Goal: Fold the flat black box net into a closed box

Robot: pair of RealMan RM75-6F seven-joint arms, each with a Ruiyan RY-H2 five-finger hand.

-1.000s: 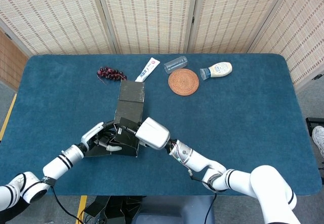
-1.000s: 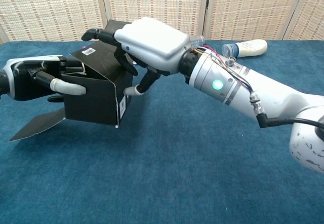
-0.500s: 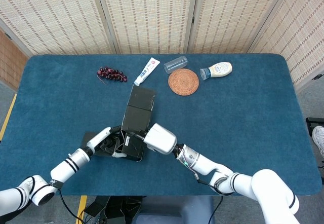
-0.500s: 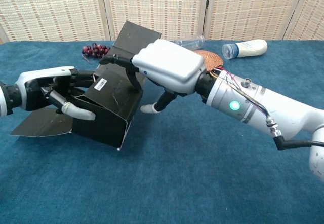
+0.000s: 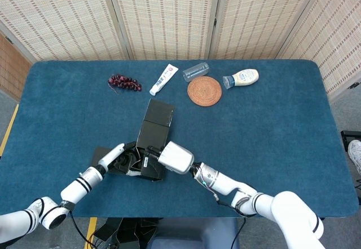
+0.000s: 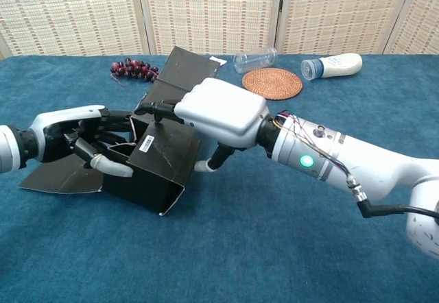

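Sitting between your hands, the half-folded black box point(image 6: 154, 159) rests on the table point(image 6: 274, 248), one flap flat beneath your left hand point(image 6: 72, 135). Left fingers grip its open end; your right hand point(image 6: 219, 111) presses on top, probably gripping the upper edge.

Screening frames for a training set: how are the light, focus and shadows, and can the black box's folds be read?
Head view: even, soft light, sharp, no glare; the black box reads as a dark mass with few creases visible. Chest view: sharp, slight sheen on the right hand; box panels and white label are distinguishable, with the left hand at its open end.
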